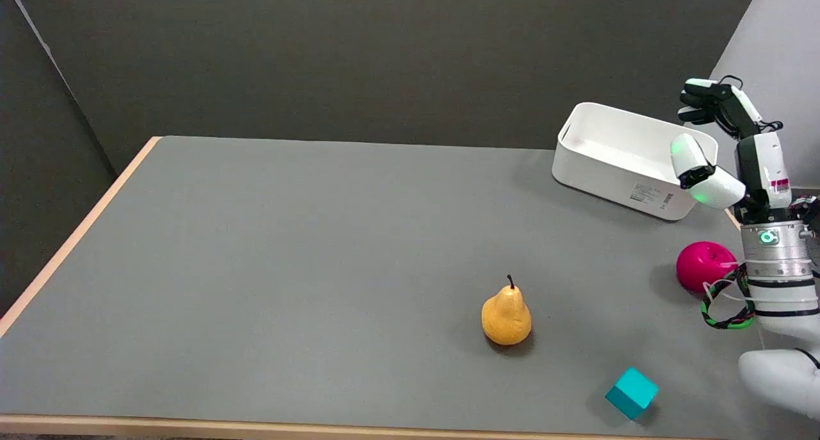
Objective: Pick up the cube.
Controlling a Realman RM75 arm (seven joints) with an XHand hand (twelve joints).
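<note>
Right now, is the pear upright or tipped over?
Upright. The pear stands on its wide base on the table, stem pointing up, apart from the cube.

Even, soft overhead light on the grey table [288,267], picture sharp edge to edge, no glare, just small dark shadows pooling beneath the pear [506,315], the teal cube [631,393] and the white bin [624,160], backdrop dim across the top.
</note>
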